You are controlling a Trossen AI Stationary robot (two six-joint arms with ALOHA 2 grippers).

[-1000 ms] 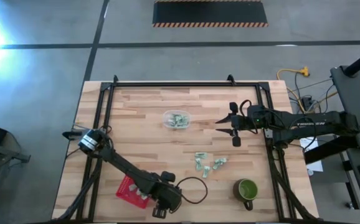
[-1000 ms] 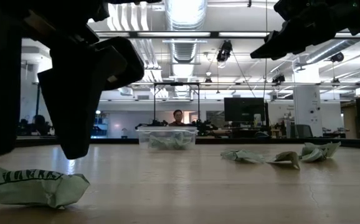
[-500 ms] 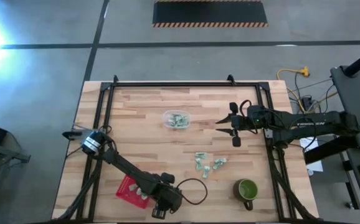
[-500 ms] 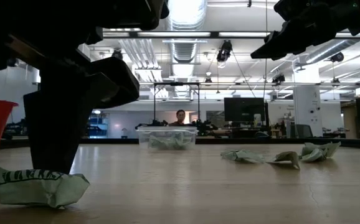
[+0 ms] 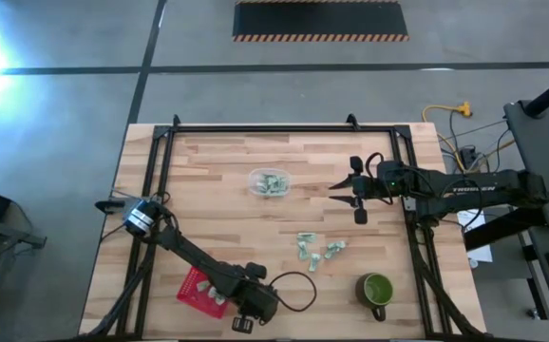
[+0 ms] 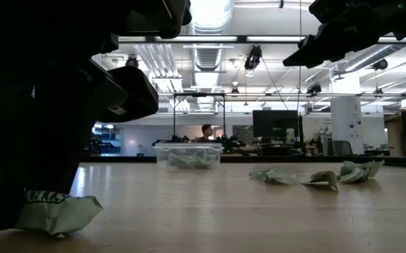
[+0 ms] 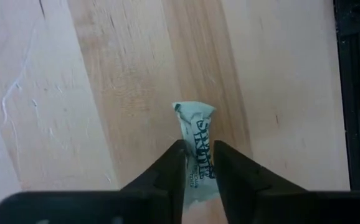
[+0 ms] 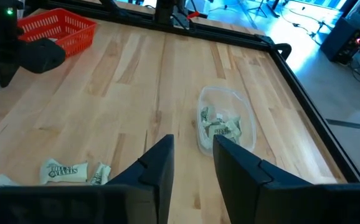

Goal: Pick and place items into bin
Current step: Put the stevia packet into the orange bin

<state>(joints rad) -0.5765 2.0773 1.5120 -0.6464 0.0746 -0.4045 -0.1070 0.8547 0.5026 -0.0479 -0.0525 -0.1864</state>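
A pale green-and-white wrapped piece (image 7: 197, 140) lies on the table near its front edge, and it also shows in the low view (image 6: 66, 211). My left gripper (image 7: 198, 171) (image 5: 242, 320) is down over it and shut on it. My right gripper (image 5: 349, 198) (image 8: 192, 155) hangs partly open and empty above the table's right middle. The clear bin (image 5: 270, 182) holds several pieces. More pieces (image 5: 308, 249) (image 5: 334, 249) lie loose right of centre. My left gripper pinches the wrapped piece between its two fingers (image 7: 174, 171), on the piece's two long sides near one end (image 7: 198, 163). The fingers come from above and point down along the piece. The piece lies flat on the table, its free end (image 7: 194, 112) sticking out past the fingertips.
A red basket (image 5: 198, 291) stands just left of my left gripper. A green mug (image 5: 376, 289) stands at the front right. A dark cable (image 5: 298, 290) loops beside the left gripper. A black frame (image 5: 160, 171) runs round the table.
My left gripper has gone down onto the wrapped piece at the table's near edge, and now covers the piece's one end in the low view. The piece has stayed on the table.
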